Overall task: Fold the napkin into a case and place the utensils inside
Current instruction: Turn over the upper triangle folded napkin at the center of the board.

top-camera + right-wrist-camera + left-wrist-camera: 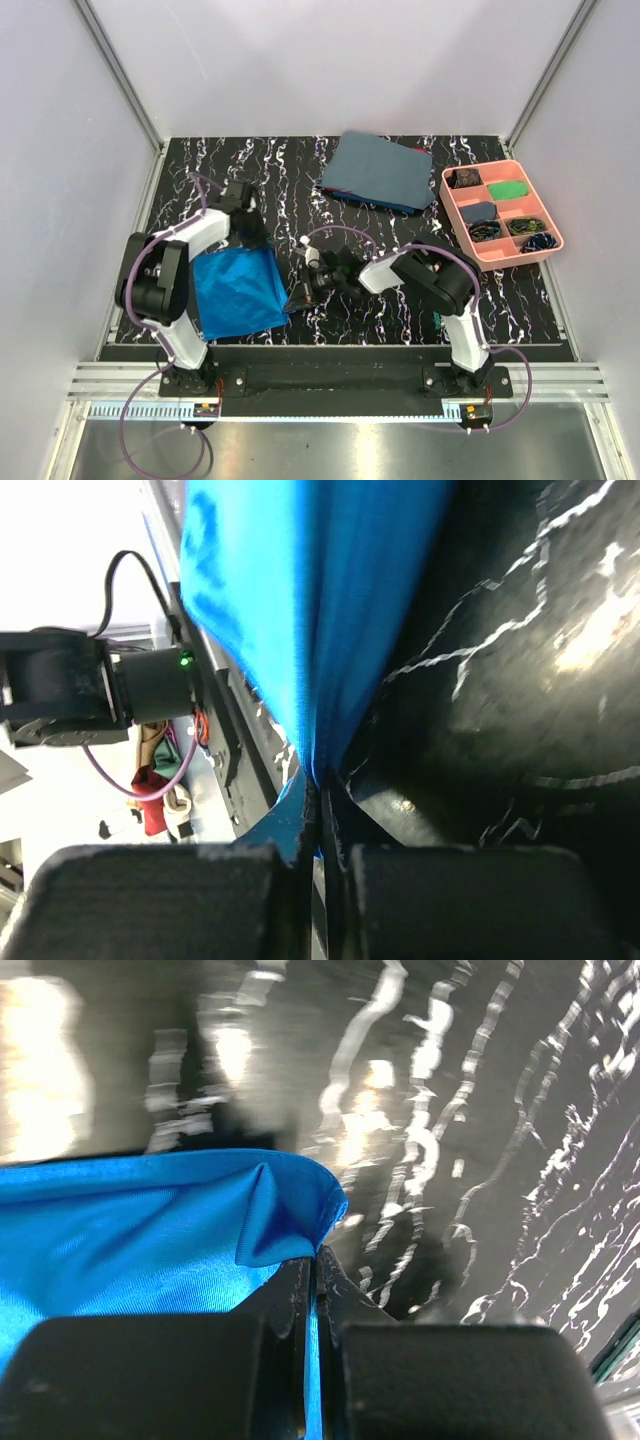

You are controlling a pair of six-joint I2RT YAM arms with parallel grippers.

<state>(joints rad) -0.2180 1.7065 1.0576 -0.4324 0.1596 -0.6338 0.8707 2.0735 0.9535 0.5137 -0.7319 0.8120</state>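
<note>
At the napkin's (150,1220) far right corner, the left gripper (315,1260) has its jaws pressed together on a small tuck of the blue cloth, which bunches just above the fingertips. At the napkin's near right corner, the right gripper (320,790) pinches in the same way, jaws closed with only the thin cloth between them, and the fabric runs away from them in taut pleats. Both corners of the napkin's right edge are therefore held. The rest of the square lies spread on the table (520,300) in front of the left arm, mostly flat.

The napkin is already folded over, with its layers showing along the right edge. To do any further fold well:

- Raise both corners together to the same height.
- Keep the held edge lightly stretched so it does not sag in the middle.
- Carry it across the napkin as one straight line.
- Lay it down parallel to the opposite edge before either gripper lets go.

The cloth is thin and shiny, so it will probably slide and drag the flat part along. A low, slow arc should prevent that.

Beyond the napkin to the right lie a grey-blue cloth (378,170) and a pink tray (556,240). I cannot make out the utensils with confidence.
</note>
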